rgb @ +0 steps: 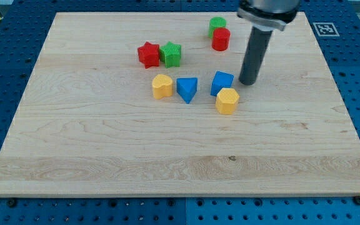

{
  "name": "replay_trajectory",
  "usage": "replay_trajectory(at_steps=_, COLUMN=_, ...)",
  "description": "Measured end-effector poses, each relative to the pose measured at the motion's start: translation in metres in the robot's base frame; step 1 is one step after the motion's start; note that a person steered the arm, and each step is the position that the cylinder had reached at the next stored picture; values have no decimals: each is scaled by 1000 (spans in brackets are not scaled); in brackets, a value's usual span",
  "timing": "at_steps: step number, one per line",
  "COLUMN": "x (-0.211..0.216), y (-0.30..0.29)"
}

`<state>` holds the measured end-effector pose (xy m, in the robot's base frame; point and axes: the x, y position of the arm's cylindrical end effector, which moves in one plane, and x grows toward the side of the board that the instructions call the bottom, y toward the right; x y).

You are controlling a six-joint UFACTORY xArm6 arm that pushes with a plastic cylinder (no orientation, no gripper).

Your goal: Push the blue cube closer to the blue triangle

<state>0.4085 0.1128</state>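
Note:
The blue cube (221,82) lies near the board's middle, a short way to the view's right of the blue triangle (187,89). A small gap separates them. My tip (247,82) stands just to the view's right of the blue cube, close to it or touching its edge. A yellow hexagon block (227,100) touches the cube's lower right side.
A yellow block (162,86) lies left of the blue triangle. A red star (148,54) and a green star (171,54) sit together above them. A green cylinder (217,25) and a red cylinder (221,39) stand near the view's top. The wooden board (105,156) rests on a blue table.

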Motion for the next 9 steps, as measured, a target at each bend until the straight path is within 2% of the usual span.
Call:
replay_trajectory(at_steps=1, x=0, y=-35)
replay_trajectory(at_steps=2, x=0, y=-43)
replay_trajectory(at_steps=5, x=-4, y=-49)
replay_trajectory(at_steps=8, x=12, y=-51)
replay_trajectory(at_steps=9, x=-5, y=-60)
